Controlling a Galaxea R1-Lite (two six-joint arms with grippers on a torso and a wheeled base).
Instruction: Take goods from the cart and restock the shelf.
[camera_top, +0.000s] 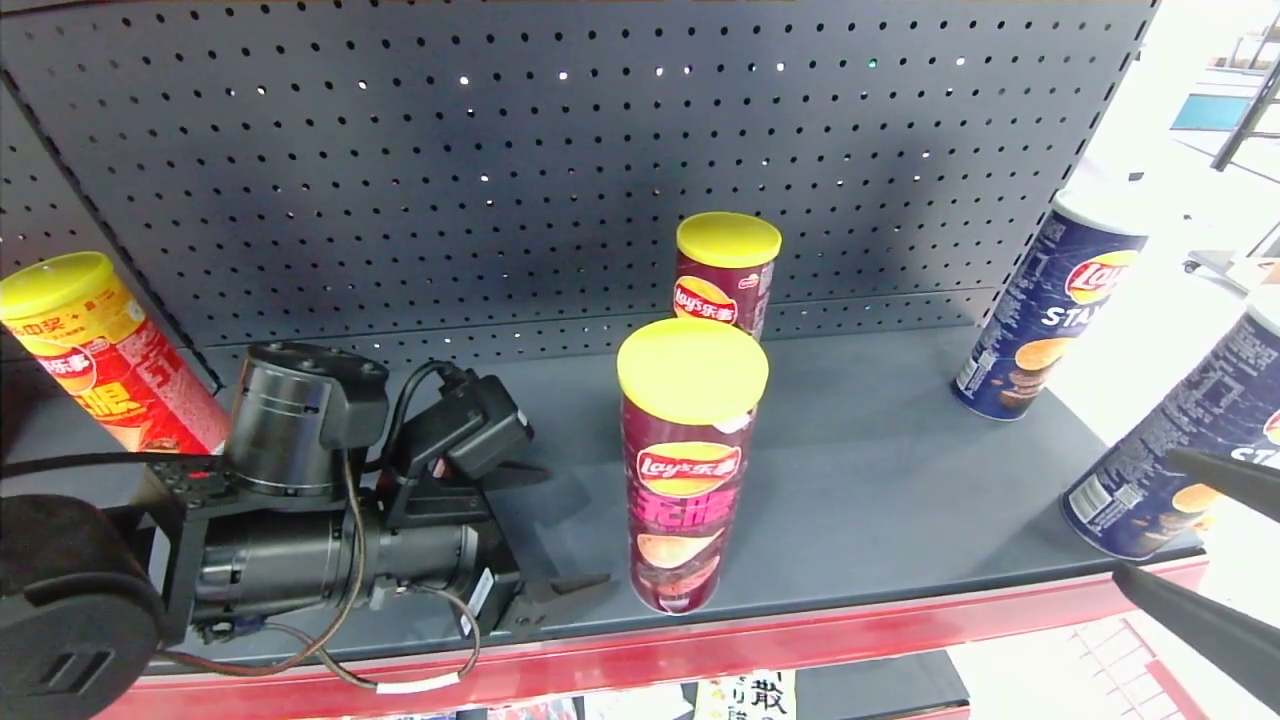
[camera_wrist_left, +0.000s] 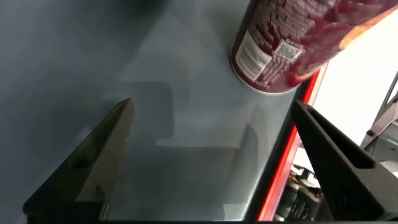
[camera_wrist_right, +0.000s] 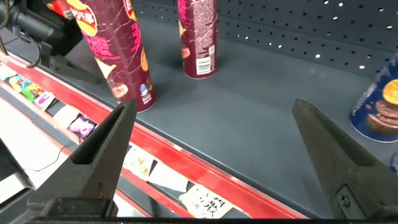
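A maroon chip can (camera_top: 685, 470) with a yellow lid stands upright near the front of the grey shelf (camera_top: 880, 480). A second maroon can (camera_top: 727, 272) stands behind it by the pegboard. My left gripper (camera_top: 560, 525) lies low over the shelf just left of the front can, open and empty, clear of the can. In the left wrist view the can's base (camera_wrist_left: 273, 56) sits beyond the spread fingers (camera_wrist_left: 99, 162). My right gripper (camera_top: 1143, 515) is open at the shelf's right front, next to a blue can (camera_top: 1180, 450). From the right wrist, both maroon cans (camera_wrist_right: 118, 50) (camera_wrist_right: 198, 37) stand ahead.
A red can (camera_top: 95, 355) stands at the far left of the shelf. Another blue can (camera_top: 1040, 305) stands at the right rear. The shelf has a red front lip (camera_top: 800, 630) with packaged goods below. Bare shelf lies between the maroon and blue cans.
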